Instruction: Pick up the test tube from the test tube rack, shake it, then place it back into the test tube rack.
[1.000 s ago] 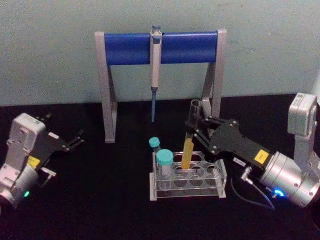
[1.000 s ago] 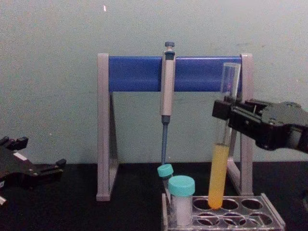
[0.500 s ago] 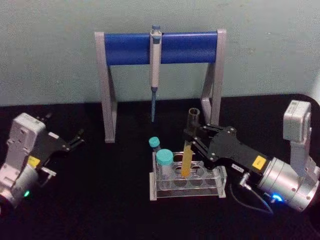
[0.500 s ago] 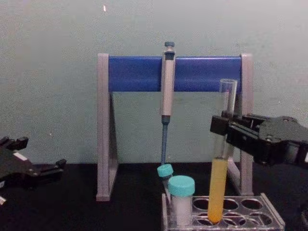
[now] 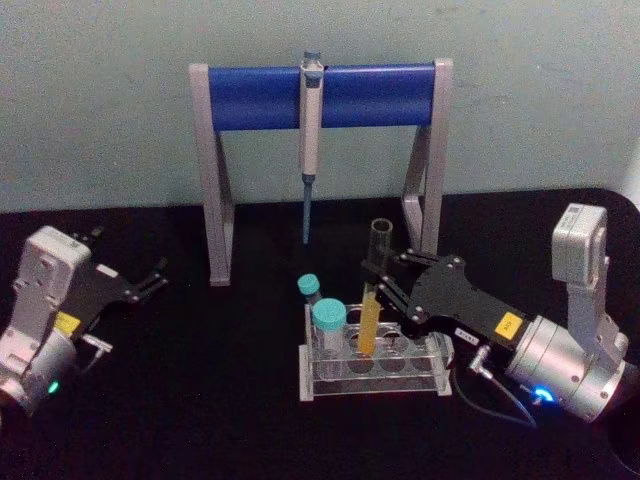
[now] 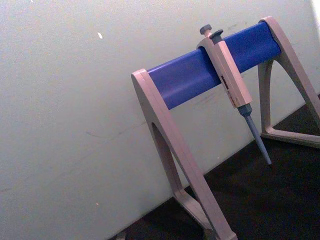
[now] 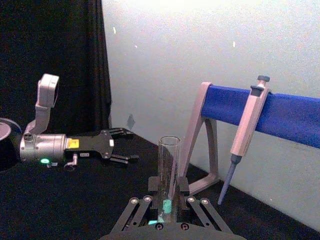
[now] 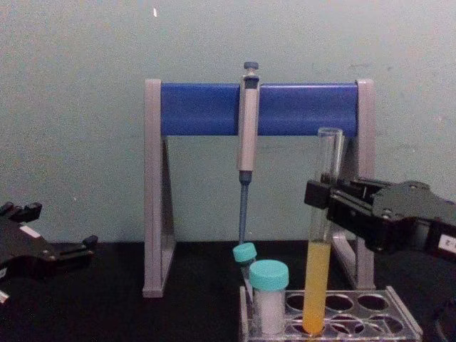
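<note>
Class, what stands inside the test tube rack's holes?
In the test tube rack: two teal-capped tubes at left, while the test tube is held over it by the right gripper. Its bottom is only about at the holes.

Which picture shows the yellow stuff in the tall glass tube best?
The chest view: the tall clear glass test tube shows side-on, yellow lower part above the clear plastic test tube rack. The head view looks down on the tube; the right wrist view shows its clear top above the right gripper.
</note>
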